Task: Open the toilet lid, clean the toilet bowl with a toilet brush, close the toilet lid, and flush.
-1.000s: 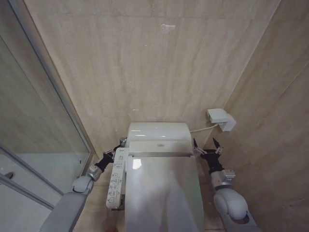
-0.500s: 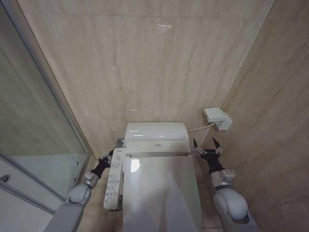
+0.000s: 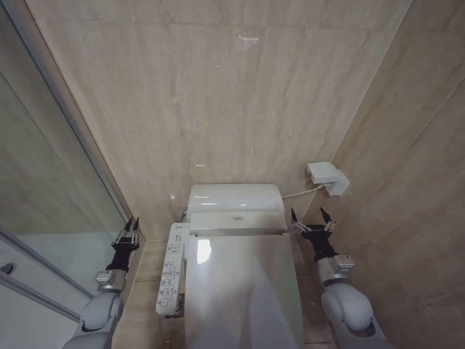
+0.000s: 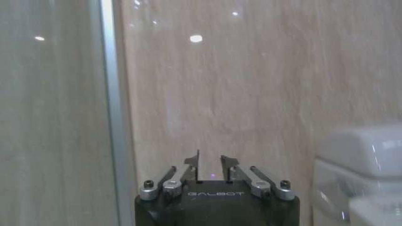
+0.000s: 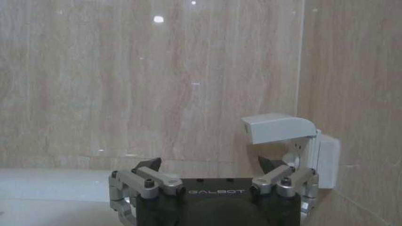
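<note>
The toilet lid lies down flat, glossy white, covering the toilet bowl, which is hidden beneath it. The toilet brush is out of view. My left gripper hovers left of the toilet, beside the glass partition, apart from the control panel; in the left wrist view its fingertips stand almost together with nothing between them. My right gripper hangs open just right of the toilet's rear unit, with nothing between its fingers.
A white control panel runs along the toilet's left side. A glass shower partition closes the left. A white wall box with a cable sits on the right wall near the right gripper. Beige tiled walls stand close behind and to the right.
My left arm has pulled away from the toilet's control panel, leftward to the glass partition. The camera shifted slightly. The right arm has stayed put.
</note>
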`<state>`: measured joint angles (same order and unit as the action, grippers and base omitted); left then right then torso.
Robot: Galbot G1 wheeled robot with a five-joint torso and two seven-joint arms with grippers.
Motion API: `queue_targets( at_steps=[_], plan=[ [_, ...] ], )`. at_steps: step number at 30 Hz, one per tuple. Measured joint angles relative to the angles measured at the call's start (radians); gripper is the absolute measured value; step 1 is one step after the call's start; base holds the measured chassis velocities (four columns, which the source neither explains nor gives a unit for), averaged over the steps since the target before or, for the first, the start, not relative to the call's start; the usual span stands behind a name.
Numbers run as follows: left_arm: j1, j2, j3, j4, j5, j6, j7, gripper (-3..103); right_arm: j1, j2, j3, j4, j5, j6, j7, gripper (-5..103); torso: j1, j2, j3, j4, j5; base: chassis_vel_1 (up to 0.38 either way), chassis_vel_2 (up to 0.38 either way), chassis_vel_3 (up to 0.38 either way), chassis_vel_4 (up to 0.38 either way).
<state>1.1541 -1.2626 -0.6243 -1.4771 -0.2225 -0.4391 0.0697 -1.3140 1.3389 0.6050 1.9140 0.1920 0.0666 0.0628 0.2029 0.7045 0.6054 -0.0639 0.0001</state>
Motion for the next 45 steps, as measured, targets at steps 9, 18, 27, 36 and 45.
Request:
queue_targets(
  at_steps=[9,18,27,36,45],
  plan=[
    [0.135,-0.033,-0.021,-0.297,-0.054,0.136,-0.057,43,0.000,0.000,0.000,0.000,0.000,0.000,0.000,100,0.000,0.000,0.000,0.0000,0.0001,0.000,0.000,0.000,0.000],
    [0.234,-0.050,0.007,-0.490,-0.143,0.247,-0.074,70,0.000,0.000,0.000,0.000,0.000,0.000,0.000,100,0.000,0.000,0.000,-0.0001,0.0001,0.000,0.000,0.000,0.000],
    [0.288,-0.078,0.033,-0.513,-0.127,0.218,-0.062,96,0.000,0.000,0.000,0.000,0.000,0.000,0.000,100,0.000,0.000,0.000,-0.0002,0.0000,0.000,0.000,0.000,0.000],
    [0.313,-0.078,0.030,-0.499,-0.088,0.170,-0.053,100,0.000,0.000,0.000,0.000,0.000,0.000,0.000,100,0.000,0.000,0.000,-0.0001,0.0000,0.000,0.000,0.000,0.000],
    [0.319,-0.080,0.029,-0.499,-0.084,0.161,-0.052,100,0.000,0.000,0.000,0.000,0.000,0.000,0.000,100,0.000,0.000,0.000,-0.0001,0.0000,0.000,0.000,0.000,0.000]
  ],
)
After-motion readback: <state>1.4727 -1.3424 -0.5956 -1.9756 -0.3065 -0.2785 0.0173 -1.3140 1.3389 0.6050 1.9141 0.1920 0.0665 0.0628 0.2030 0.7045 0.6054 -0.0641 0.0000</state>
